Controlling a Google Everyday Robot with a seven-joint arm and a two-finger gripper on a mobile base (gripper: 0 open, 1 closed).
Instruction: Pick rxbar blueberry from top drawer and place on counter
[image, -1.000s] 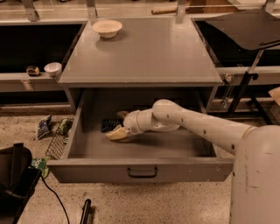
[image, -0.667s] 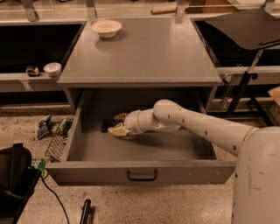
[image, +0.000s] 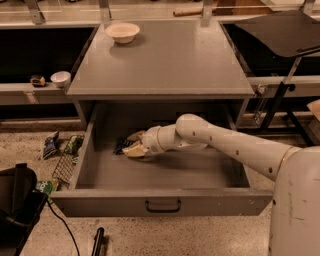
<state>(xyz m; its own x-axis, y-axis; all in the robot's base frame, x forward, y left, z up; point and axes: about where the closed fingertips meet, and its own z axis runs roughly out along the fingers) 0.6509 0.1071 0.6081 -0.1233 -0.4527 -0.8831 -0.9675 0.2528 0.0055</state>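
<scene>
While the claw hangs shut inside the top drawer, the rxbar blueberry lies at its nine o'clock.

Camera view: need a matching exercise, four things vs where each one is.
1 pincer
2 bowl
3 rxbar blueberry
4 white cup

A on the left side shelf
B on the counter, far left corner
C lying on the top drawer floor, back left
D reaching into the drawer from the right

Pairs: 1-D, 2-B, 3-C, 4-A
</scene>
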